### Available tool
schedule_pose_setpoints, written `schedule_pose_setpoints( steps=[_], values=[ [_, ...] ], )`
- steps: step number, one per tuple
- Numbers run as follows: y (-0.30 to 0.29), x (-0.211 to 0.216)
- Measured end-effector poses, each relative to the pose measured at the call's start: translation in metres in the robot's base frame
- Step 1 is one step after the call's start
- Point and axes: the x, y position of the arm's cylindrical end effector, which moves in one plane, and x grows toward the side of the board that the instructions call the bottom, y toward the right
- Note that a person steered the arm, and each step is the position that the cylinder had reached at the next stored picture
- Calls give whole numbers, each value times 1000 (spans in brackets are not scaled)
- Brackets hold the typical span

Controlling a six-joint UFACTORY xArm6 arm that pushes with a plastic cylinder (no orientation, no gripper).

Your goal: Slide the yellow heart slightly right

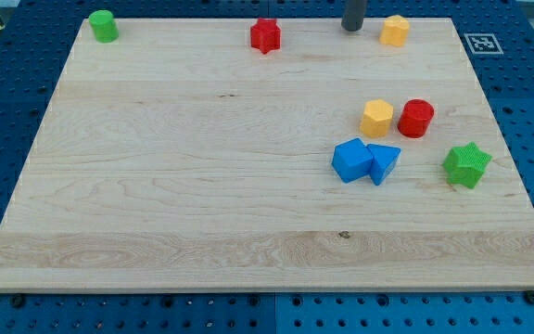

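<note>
Blocks on wooden board: eight. Two yellow: heart at top edge, hexagon mid-right. Two red: star, cylinder. Two green: cylinder, star. Two blue: cube, triangle, touching. My tip just left of yellow heart, apart from it; plain rod, upper part cut off by frame. Heart shape hard to make out.

Wooden board, blue pegboard bench

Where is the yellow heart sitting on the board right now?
The yellow heart block sits at the view's top edge of the wooden board, right of centre, just right of my tip and well right of the red star block.
</note>
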Motion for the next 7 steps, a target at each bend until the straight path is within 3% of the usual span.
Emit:
schedule_pose_setpoints(
  steps=[3, 7],
  values=[
    [52, 16],
    [58, 24]
  ],
)
